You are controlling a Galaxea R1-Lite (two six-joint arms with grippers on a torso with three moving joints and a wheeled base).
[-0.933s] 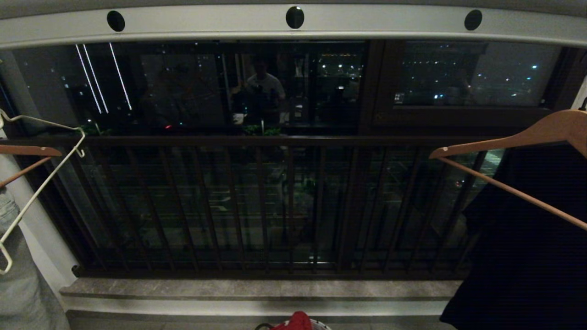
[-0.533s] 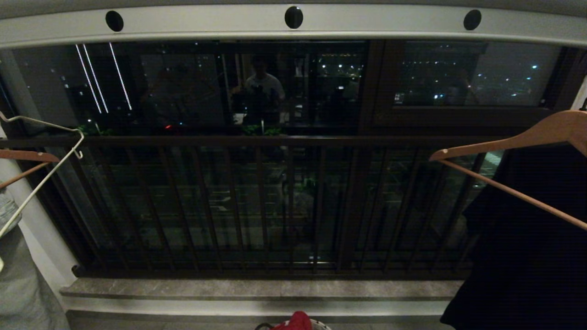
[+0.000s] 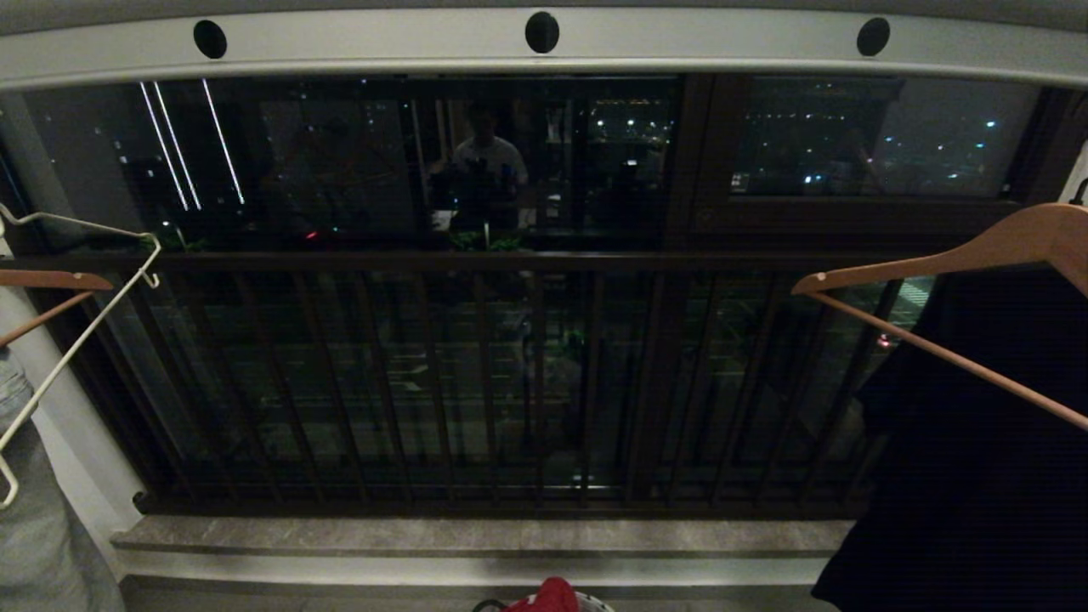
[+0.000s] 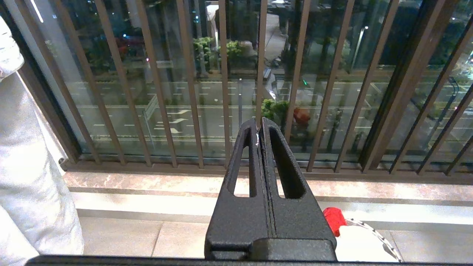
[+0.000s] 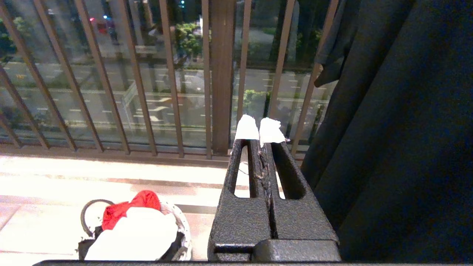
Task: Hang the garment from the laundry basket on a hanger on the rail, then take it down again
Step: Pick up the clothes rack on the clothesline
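The rail [image 3: 382, 47], a pale bar with round black holes, runs across the top of the head view. The white wire hanger [image 3: 76, 340] hangs tilted at the far left. Low by the floor stands the laundry basket [image 5: 181, 231], and the white garment [image 5: 136, 240] lies in it beside a red cloth [image 5: 125, 208]. Neither arm shows in the head view. My left gripper [image 4: 258, 123] is shut and empty, pointing at the balcony bars, with the basket [image 4: 380, 236] below it to one side. My right gripper [image 5: 262, 129], white-taped at the tips, is shut and empty beside a black garment.
A brown wooden hanger [image 3: 943, 263] carries a black garment [image 3: 977, 442] at the right. Another wooden hanger [image 3: 51, 280] and a pale garment [image 3: 34, 527] hang at the left. The dark balcony railing [image 3: 510, 374] and stone sill [image 3: 476, 535] lie ahead. A person is reflected in the glass [image 3: 484, 157].
The wire hanger at the left sways a little. The whole view drifts very slightly. Nothing else differs.
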